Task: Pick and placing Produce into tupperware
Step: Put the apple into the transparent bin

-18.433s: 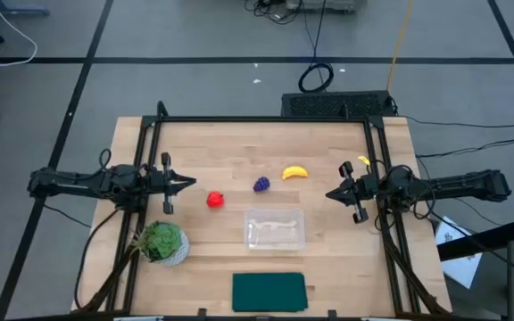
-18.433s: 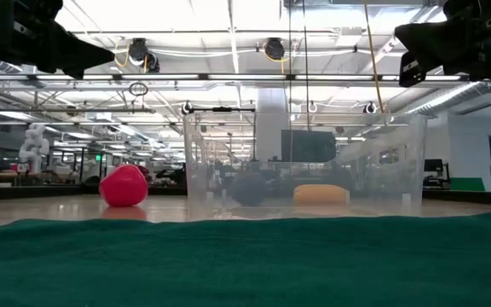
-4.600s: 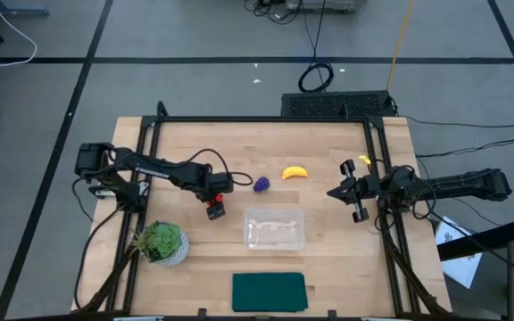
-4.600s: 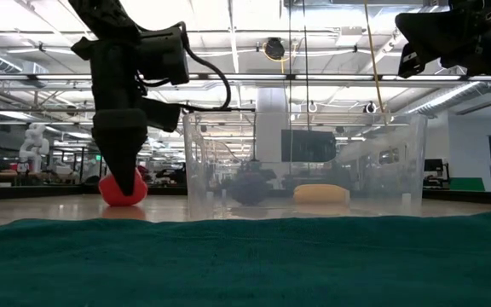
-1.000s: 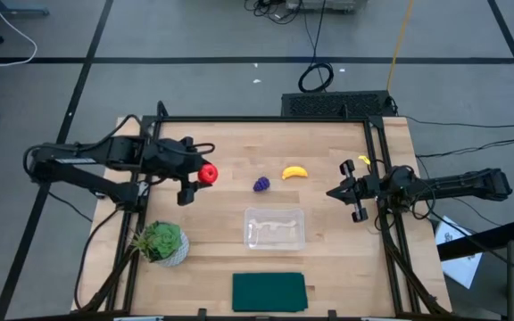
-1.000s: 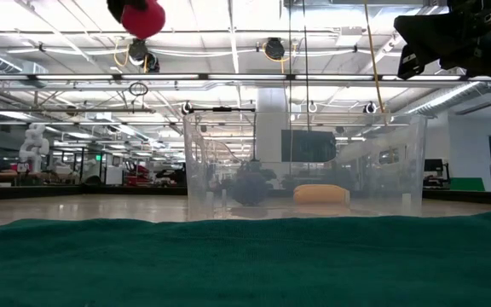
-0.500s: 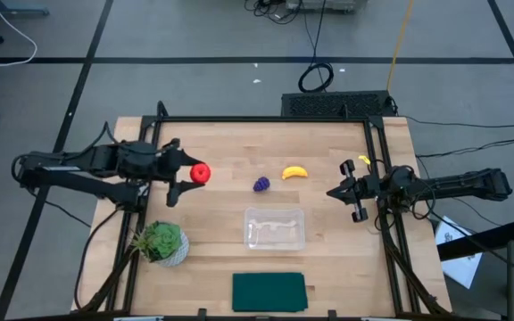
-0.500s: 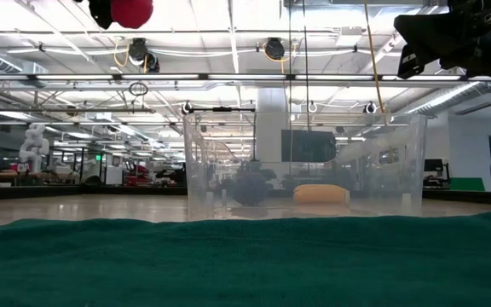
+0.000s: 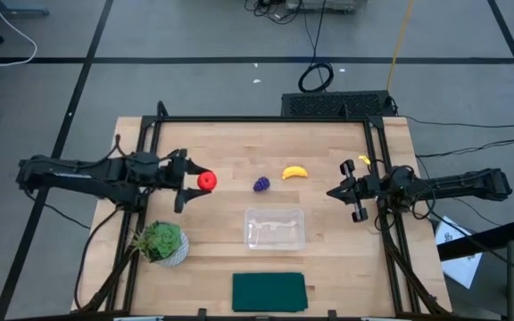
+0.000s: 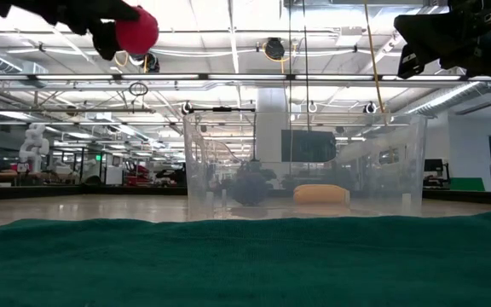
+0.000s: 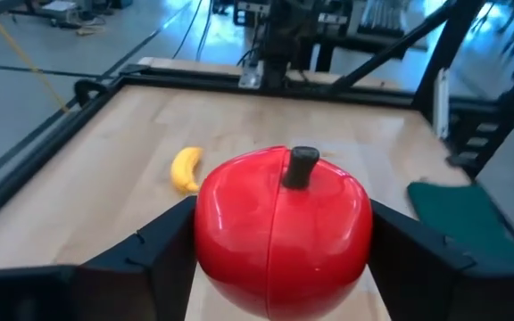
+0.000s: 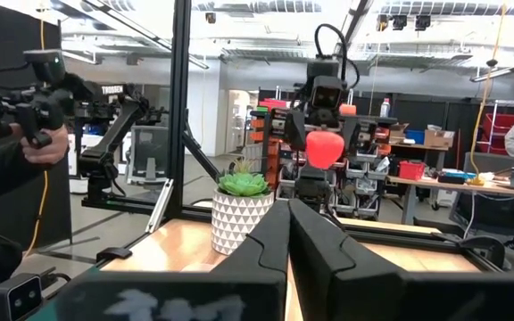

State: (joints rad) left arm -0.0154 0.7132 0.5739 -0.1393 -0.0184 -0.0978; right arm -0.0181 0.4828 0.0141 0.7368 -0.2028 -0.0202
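My left gripper (image 9: 198, 182) holds the round red fruit (image 9: 206, 181) high above the table's left part. In the low view the red fruit (image 10: 137, 31) hangs near the top. The yellow banana (image 9: 294, 172) and the purple grape bunch (image 9: 261, 185) lie on the wood near the middle. The clear tupperware (image 9: 275, 228) stands nearer the front, with nothing in it. My right gripper (image 9: 333, 193) waits shut above the table's right part, holding nothing. My left gripper pinches the red fruit's two opposite sides (image 11: 205, 241) between its two fingers (image 11: 154, 254). The fingers come nearly level from the table's left. The fruit sits upright, its dark stem (image 11: 300, 166) up, lifted clear of the table.
A leafy green plant in a white pot (image 9: 161, 241) stands at the front left, just nearer the front than my left arm. A dark green flat rectangle (image 9: 269, 292) lies at the front edge. A black frame (image 9: 266, 120) borders the table. A person (image 12: 12, 160) stands beyond the table.
My left gripper has sunk with the red fruit and tipped up toward level, while the arm has flattened out. The fruit has stayed in the hold and clear of the table.
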